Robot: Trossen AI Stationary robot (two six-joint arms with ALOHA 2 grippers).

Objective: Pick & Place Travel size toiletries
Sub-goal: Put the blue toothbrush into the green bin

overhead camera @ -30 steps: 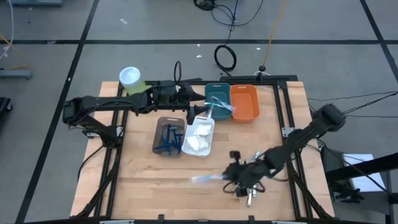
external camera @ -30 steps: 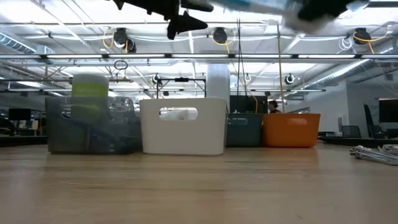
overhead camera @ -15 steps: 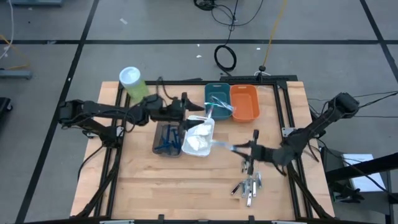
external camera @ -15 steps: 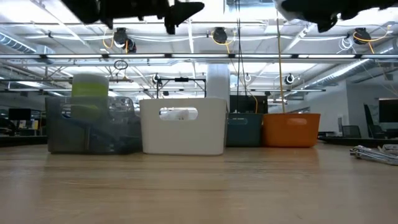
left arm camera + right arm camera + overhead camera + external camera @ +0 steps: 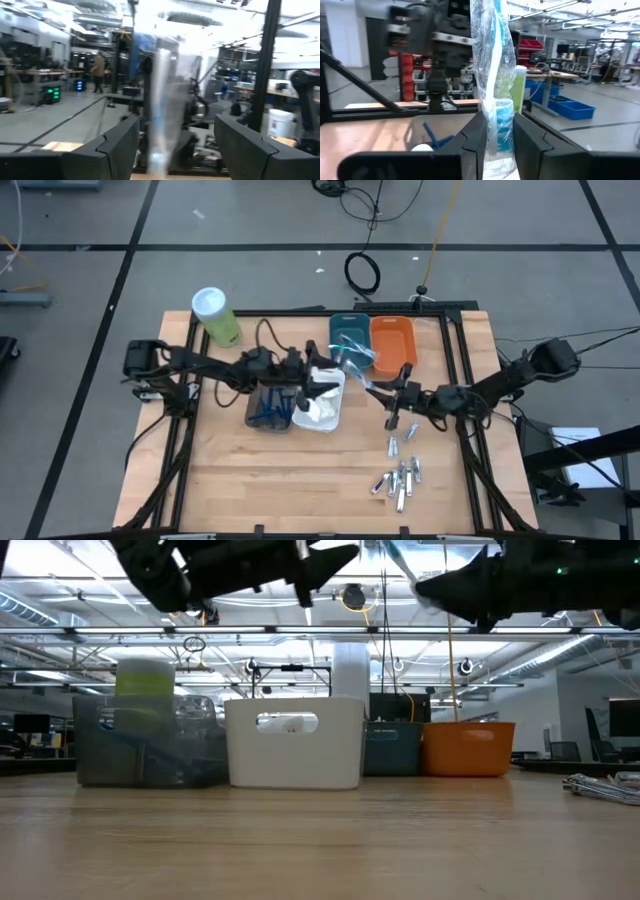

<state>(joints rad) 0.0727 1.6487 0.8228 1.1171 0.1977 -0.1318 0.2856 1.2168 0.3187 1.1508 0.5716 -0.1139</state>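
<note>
On the wooden table (image 5: pixel 300 470) we find the right gripper (image 5: pixel 393 395) clenched on a wrapped toothbrush (image 5: pixel 492 75) near the teal bin (image 5: pixel 347 330), the left gripper (image 5: pixel 318 378) spread empty above the white bin (image 5: pixel 335 395); we advise centring over the teal bin before release.

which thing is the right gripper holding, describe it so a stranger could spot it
Find the row of bins at the table's far edge, ending in the orange bin. Just in front of it, the right gripper holds a clear-wrapped blue and white toothbrush in the air. Unlike the silvery tubes lying loose on the wood, it is long, thin and lifted.
</note>
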